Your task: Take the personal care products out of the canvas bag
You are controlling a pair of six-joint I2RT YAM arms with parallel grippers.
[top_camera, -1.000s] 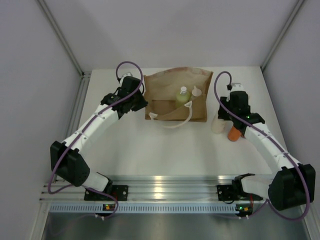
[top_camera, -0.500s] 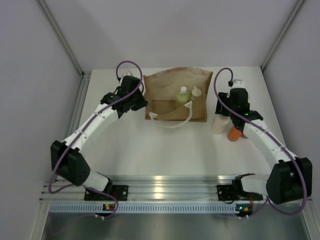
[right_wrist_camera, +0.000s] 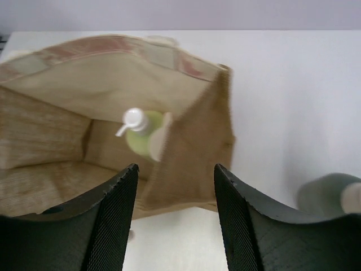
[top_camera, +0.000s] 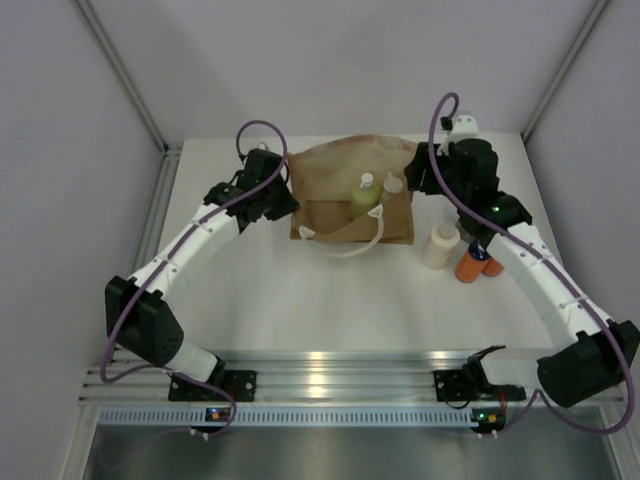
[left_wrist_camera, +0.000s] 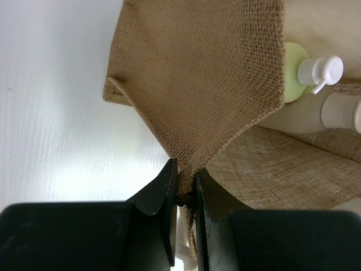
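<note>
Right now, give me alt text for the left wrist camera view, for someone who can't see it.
Two black jaws pinch shut on a fold of the tan woven bag, lying on a white table. At upper right, inside the bag, sit a yellow-green pump bottle and part of a pale bottle.

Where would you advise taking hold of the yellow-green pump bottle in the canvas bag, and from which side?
I'd grip the yellow-green pump bottle at its neck, just below the white pump head, coming down through the canvas bag's open top: it stands upright, and the walls and a pale-capped bottle crowd its body.
</note>
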